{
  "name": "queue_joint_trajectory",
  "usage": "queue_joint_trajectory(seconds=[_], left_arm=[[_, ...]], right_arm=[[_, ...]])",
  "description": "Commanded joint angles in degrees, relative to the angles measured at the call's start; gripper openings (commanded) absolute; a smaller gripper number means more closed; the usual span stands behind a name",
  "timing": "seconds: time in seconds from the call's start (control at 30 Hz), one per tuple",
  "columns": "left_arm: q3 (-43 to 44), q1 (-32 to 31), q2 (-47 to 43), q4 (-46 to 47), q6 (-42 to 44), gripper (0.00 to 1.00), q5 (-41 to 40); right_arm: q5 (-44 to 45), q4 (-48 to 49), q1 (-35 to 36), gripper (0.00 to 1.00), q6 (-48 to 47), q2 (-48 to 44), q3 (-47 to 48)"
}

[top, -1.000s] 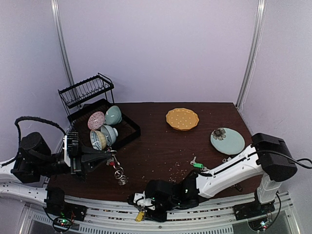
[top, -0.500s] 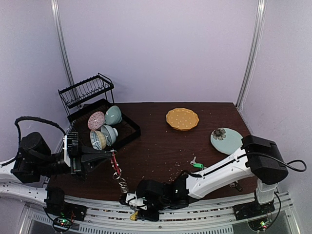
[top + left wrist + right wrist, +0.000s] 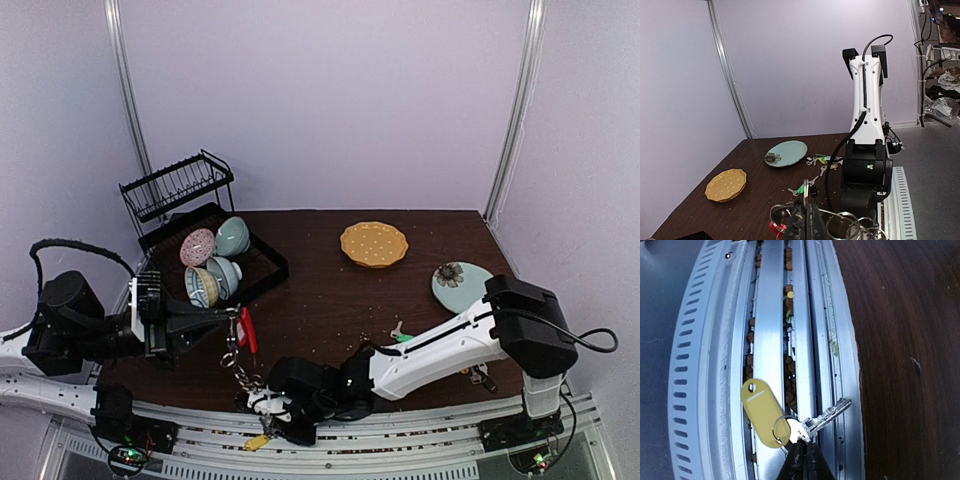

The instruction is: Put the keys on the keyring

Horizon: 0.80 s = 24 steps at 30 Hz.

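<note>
My left gripper (image 3: 228, 316) is shut on the keyring (image 3: 246, 330), held above the table's near left. Its red arc hangs down and its silver loops (image 3: 248, 378) hang in a chain. In the left wrist view the fingers (image 3: 801, 226) pinch a loop, with more loops (image 3: 847, 226) to the right. My right gripper (image 3: 268, 427) is low over the metal rail, just under those loops, and is shut on a silver key (image 3: 826, 415) with a yellow tag (image 3: 761, 412). Other keys lie on the table: a green-tagged one (image 3: 403, 338) and a small pile (image 3: 826, 160).
A black dish rack (image 3: 180, 185) with several bowls (image 3: 215, 262) stands at the back left. A yellow dotted plate (image 3: 374, 243) and a teal flowered plate (image 3: 465, 288) lie at the right. The slotted rail (image 3: 705, 365) runs along the near edge, and the right arm (image 3: 867, 150) stretches across the front.
My right gripper has slid left along the near edge with the yellow-tagged key, to just under the hanging loops. The keyring's red arc has swung to the right.
</note>
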Motion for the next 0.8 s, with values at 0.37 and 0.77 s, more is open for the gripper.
queue_joint_trajectory(seconds=[0.37,0.77], left_arm=[[1.9,-0.1,-2.9,1.7,0.8,0.0,-1.1],[2.6,-0.1,-5.1,0.3,-2.9,0.0,-11.5]], right_arm=[[-7.2,3.7,-5.2,0.0,5.6,-7.3,-6.1],[-11.8,9.4,0.2,0.52,-23.1,-6.7,-8.2]])
